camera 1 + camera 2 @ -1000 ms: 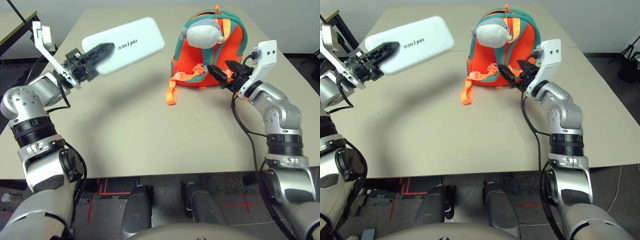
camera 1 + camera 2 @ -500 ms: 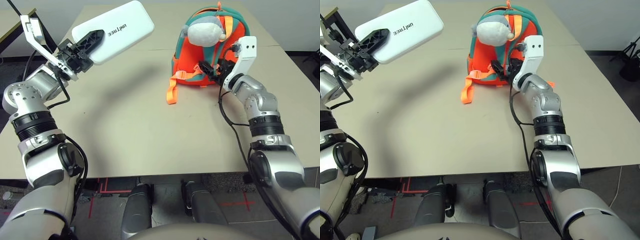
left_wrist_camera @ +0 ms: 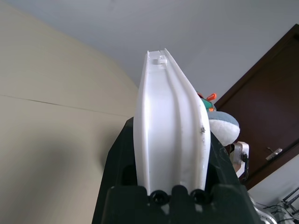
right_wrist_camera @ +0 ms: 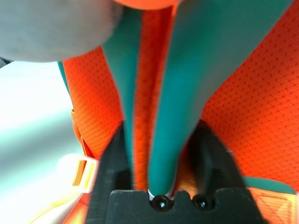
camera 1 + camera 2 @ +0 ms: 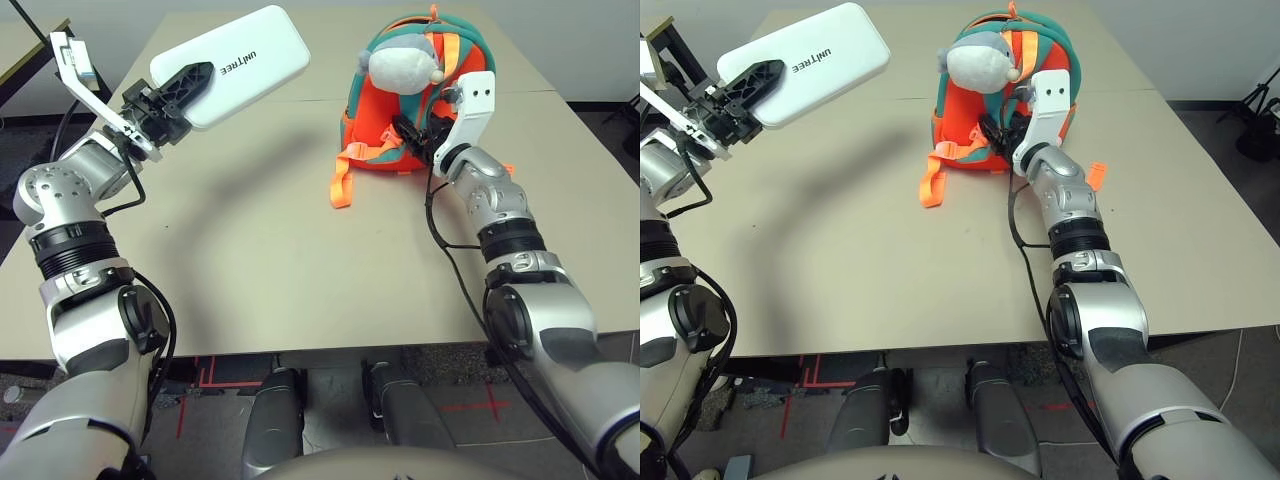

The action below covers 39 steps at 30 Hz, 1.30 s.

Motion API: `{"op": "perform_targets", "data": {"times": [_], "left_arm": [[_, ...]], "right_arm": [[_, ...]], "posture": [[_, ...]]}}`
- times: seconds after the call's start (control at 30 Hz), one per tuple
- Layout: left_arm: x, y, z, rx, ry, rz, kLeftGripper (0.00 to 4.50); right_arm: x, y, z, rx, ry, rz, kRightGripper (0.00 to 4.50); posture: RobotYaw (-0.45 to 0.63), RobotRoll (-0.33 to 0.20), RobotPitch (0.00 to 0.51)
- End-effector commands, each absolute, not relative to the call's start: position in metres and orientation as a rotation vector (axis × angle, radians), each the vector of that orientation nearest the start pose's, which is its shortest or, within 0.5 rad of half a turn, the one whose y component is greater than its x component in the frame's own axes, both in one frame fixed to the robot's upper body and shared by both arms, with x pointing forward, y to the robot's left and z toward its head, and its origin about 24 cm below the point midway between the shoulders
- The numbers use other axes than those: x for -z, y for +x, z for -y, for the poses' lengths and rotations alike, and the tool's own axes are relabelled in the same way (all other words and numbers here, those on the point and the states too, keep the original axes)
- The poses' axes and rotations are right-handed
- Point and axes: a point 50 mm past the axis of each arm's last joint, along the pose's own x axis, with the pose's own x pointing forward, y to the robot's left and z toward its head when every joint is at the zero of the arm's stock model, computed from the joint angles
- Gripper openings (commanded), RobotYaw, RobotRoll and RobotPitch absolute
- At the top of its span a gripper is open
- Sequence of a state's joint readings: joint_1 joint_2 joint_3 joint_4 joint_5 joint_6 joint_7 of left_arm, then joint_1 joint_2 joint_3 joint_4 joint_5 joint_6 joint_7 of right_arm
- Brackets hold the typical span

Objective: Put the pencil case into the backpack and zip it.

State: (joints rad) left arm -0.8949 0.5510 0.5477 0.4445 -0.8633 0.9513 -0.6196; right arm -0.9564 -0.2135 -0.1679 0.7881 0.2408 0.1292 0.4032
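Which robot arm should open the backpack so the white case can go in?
The right. Its right gripper is already closing around the backpack's teal trim, while the left gripper holds the pencil case in the air.

Left gripper [image 5: 190, 78] raised, clamped on its load (arm bent); right gripper [image 5: 412, 131] reaching forward, fingers closing

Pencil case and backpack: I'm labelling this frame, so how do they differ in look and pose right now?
The pencil case is flat, white and hard-looking; the backpack is bulky, orange with teal trim. The pencil case is held in the air by the left gripper; the backpack stands on the table, the right gripper closing on its teal strap.
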Motion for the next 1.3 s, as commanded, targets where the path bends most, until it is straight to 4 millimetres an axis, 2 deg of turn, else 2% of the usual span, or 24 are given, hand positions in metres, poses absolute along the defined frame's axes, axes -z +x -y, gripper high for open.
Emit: {"op": "perform_targets", "data": {"times": [0.03,0.1,0.37,0.53,0.83,1.0,1.13,1.3], "left_arm": [[-0.253,0.345,-0.253,0.724,-0.702,0.117,1.22],[-0.252,0.345,-0.252,0.728,-0.703,0.115,1.22],[-0.249,0.349,-0.246,0.746,-0.706,0.106,1.22],[-0.248,0.352,-0.241,0.755,-0.707,0.098,1.22],[-0.245,0.354,-0.237,0.764,-0.711,0.086,1.22],[-0.243,0.356,-0.234,0.771,-0.716,0.082,1.22],[-0.242,0.359,-0.231,0.782,-0.718,0.074,1.22],[-0.243,0.361,-0.227,0.798,-0.718,0.065,1.22]], "right_arm": [[-0.179,0.400,0.150,-0.423,0.113,0.108,0.77],[-0.183,0.397,0.152,-0.422,0.115,0.126,0.58],[-0.202,0.367,0.158,-0.449,0.094,0.163,0.58],[-0.220,0.339,0.169,-0.457,0.048,0.172,0.58],[-0.232,0.298,0.171,-0.456,0.030,0.148,0.58],[-0.231,0.281,0.166,-0.474,0.039,0.121,0.58],[-0.221,0.270,0.164,-0.479,0.041,0.080,0.58],[-0.201,0.267,0.165,-0.466,0.039,0.030,0.57]], "posture": [[-0.15,0.000,0.100],[-0.16,0.000,0.098],[-0.17,0.000,0.096],[-0.18,0.000,0.103],[-0.19,0.000,0.117],[-0.20,0.000,0.120],[-0.21,0.000,0.121],[-0.22,0.000,0.120]]}}
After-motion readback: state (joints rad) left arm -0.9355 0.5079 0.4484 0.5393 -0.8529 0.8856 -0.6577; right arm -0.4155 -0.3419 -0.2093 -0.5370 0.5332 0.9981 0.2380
